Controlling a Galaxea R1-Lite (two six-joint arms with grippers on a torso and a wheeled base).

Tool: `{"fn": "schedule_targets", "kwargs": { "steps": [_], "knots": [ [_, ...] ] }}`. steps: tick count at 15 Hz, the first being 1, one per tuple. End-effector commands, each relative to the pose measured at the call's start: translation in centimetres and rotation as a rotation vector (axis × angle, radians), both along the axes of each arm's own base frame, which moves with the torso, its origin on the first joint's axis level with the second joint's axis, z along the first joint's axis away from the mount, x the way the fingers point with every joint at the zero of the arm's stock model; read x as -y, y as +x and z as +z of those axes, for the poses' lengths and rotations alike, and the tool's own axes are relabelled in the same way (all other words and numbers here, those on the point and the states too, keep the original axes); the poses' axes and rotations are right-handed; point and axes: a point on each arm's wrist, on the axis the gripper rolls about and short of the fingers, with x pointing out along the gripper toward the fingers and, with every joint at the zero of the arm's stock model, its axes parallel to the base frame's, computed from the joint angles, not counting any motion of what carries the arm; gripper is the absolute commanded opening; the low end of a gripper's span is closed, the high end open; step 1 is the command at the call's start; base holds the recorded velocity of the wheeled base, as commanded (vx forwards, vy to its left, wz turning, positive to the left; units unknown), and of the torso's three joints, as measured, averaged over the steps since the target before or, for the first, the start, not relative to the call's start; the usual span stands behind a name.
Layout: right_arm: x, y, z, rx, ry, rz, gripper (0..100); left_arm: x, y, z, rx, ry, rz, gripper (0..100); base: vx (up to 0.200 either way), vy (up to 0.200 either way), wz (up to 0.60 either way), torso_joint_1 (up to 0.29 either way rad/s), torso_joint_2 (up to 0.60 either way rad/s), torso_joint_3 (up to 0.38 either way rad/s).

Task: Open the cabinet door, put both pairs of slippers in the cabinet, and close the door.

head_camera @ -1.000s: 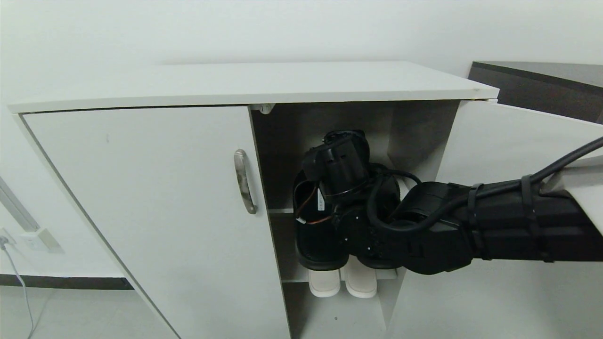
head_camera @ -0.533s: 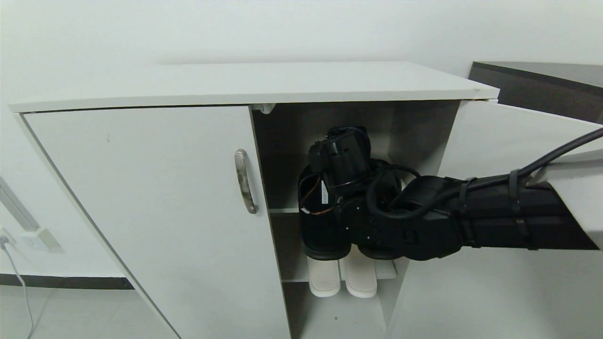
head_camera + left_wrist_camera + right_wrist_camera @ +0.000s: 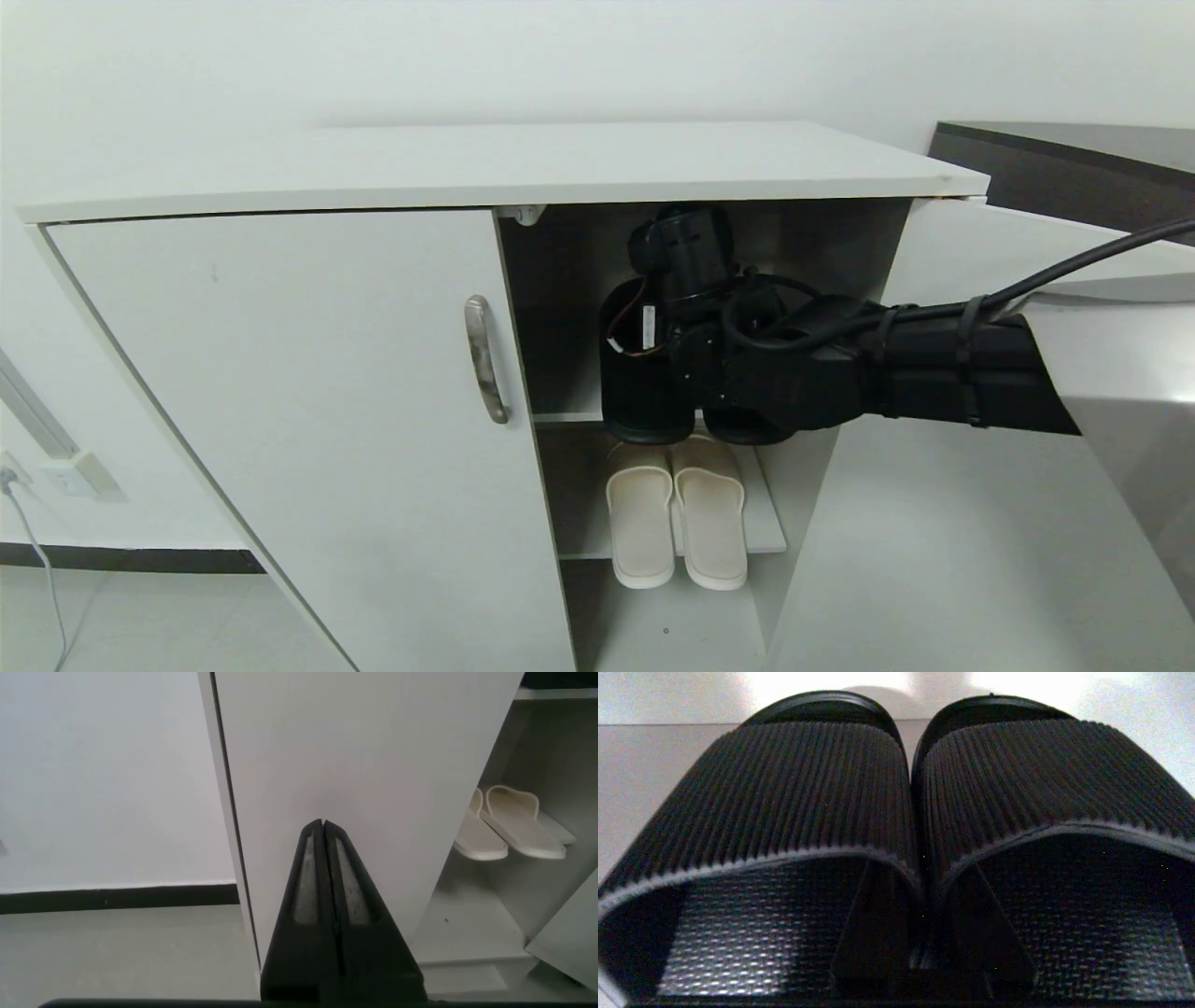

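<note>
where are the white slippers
Head view: the pair of white slippers lies on the white cabinet's lower shelf, right of the closed door, below the black ribbed slippers.

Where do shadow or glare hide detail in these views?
Head view: the cabinet's upper compartment is shadowed, so the black slippers merge with the arm; the white slippers are well lit. Right wrist view: dim, with a bright patch above the slippers. Left wrist view: even light, no glare.
</note>
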Motion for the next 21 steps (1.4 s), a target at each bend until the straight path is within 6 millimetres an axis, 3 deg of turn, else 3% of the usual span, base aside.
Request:
{"fn": "schedule_targets", "kwargs": {
  "steps": [1,21],
  "knots": [
    [-0.3,0.4,-0.4,-0.005,0.002,0.011,0,0.0,0.0,0.0,-0.001,0.000,0.000,0,0.000,0.000,0.00,0.000,0.00,0.000],
    [-0.1,1.3,-2.0,-0.041,-0.003,0.024,0,0.0,0.0,0.0,-0.001,0.000,0.001,0,0.000,0.000,0.00,0.000,0.00,0.000]
  ]
}}
